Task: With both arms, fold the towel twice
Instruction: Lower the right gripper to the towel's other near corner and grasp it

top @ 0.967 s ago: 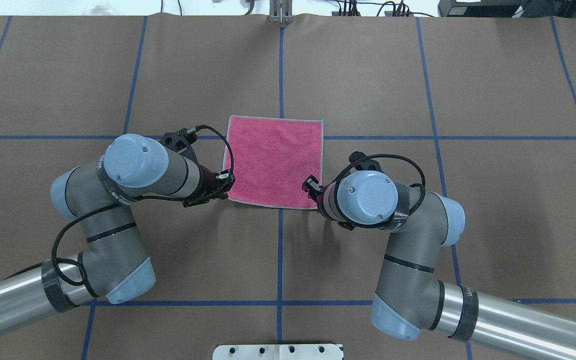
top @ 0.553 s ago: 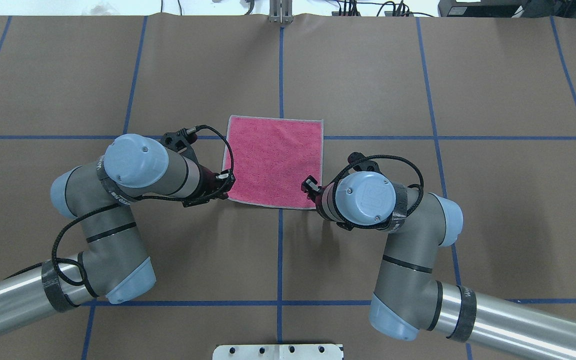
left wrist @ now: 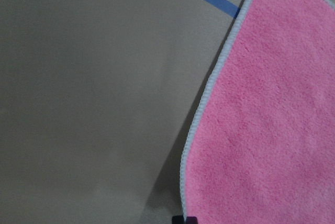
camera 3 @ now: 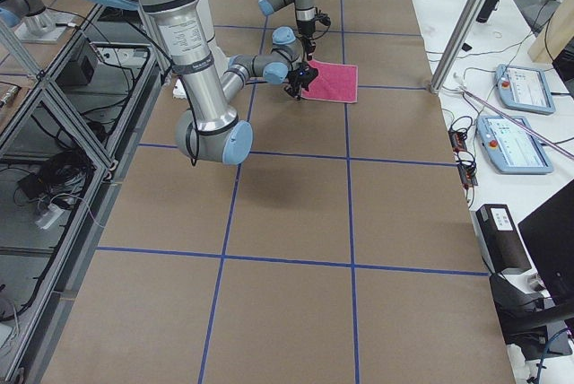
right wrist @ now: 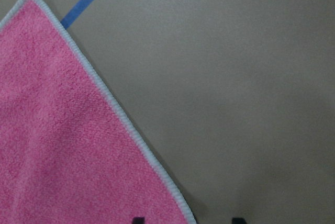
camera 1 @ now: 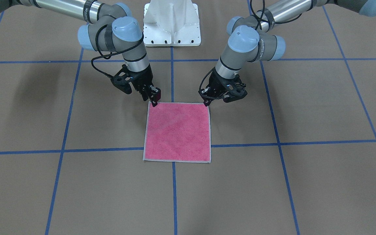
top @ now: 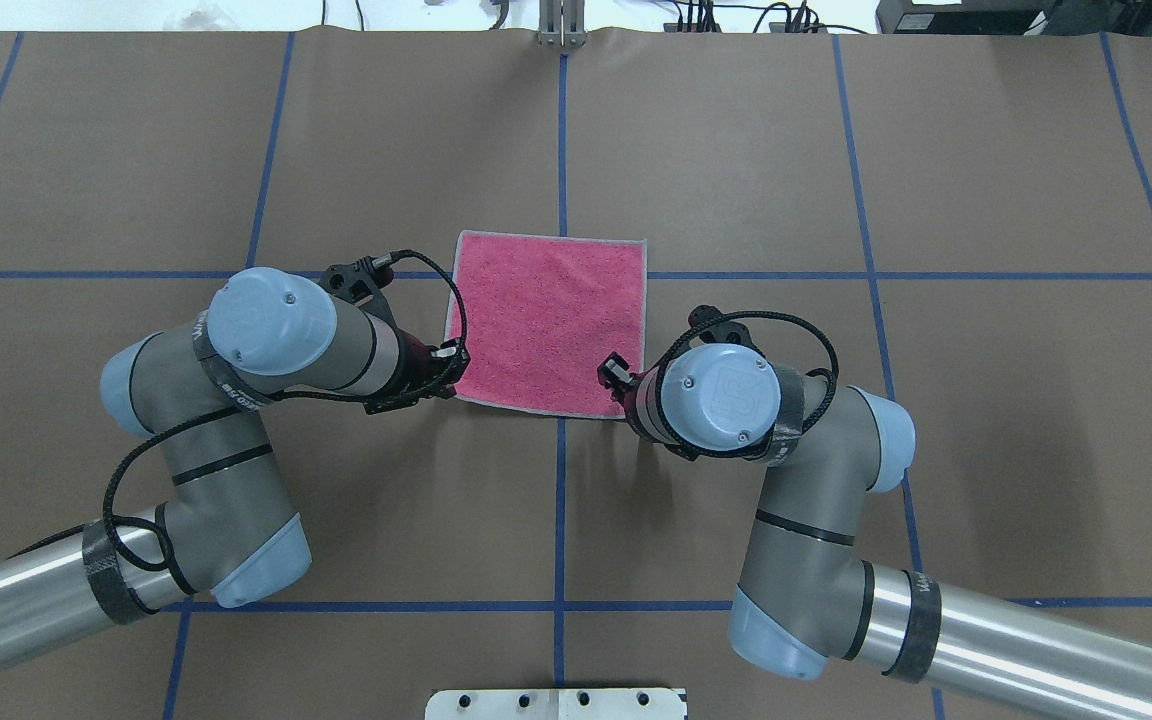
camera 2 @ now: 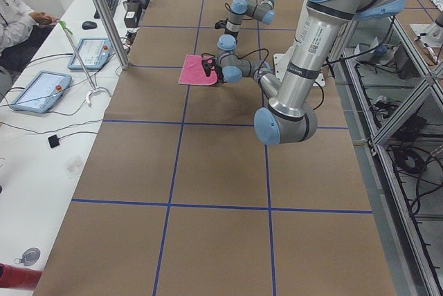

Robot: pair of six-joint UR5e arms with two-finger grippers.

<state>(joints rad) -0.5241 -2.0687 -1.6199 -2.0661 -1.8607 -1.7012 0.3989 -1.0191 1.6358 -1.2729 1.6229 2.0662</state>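
1. The right gripper (camera 1: pixel 154 100) points down with its jaws parted. Its wrist view shows two dark fingertips (right wrist: pixel 137 220) set apart with the towel's stitched edge running between them, and they clamp nothing.
2. The left gripper (camera 1: pixel 206 101) also points down. Two dark tips show close together in its wrist view; it is shut, but I cannot tell whether it grips.
3. The towel (camera 1: pixel 177 132) lies flat, pink face up. Each gripper sits at one of its two corners nearest the robot, and the cloth stretches away from both.
4. Beneath is the brown table (camera 1: pixel 273 182) with blue tape lines (camera 1: pixel 109 150). The white pedestal base (camera 1: pixel 171 23) stands behind the grippers.
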